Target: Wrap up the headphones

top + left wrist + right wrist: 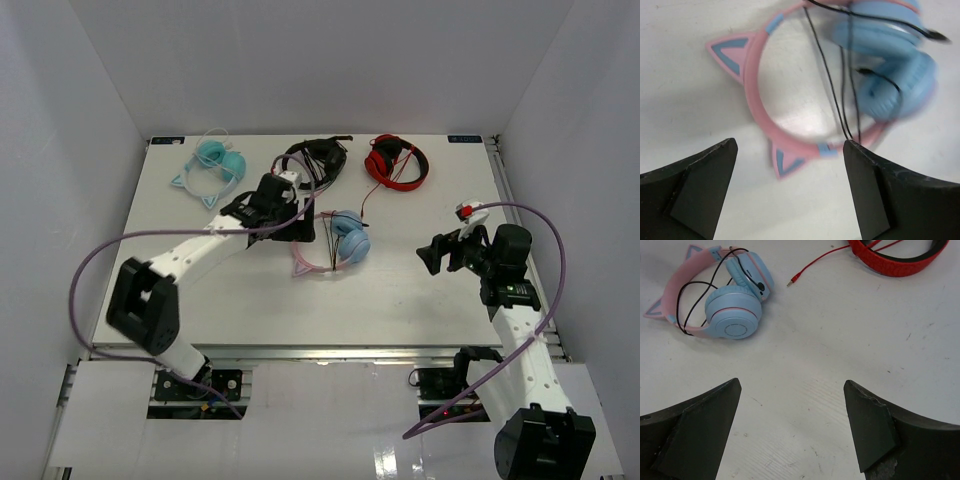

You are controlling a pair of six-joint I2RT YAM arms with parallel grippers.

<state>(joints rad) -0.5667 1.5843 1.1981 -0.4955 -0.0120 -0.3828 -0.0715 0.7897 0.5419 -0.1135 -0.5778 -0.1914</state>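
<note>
Four headphones (347, 238) (215, 160) (318, 160) (395, 160), two grippers (790, 145) (792, 385)

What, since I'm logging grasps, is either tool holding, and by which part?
Nothing. Left tool and right tool stand open; the headphones lie on the table.

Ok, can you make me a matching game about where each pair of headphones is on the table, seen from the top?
Things:
1. pink headphones
2. teal headphones
3. red headphones
4. black headphones

Places:
A. far side, furthest left
B. far side, furthest right
C. mid-table, nearest the arms
D. far side, in the middle of the row

Pairs: 1-C, 2-A, 3-B, 4-D
</note>
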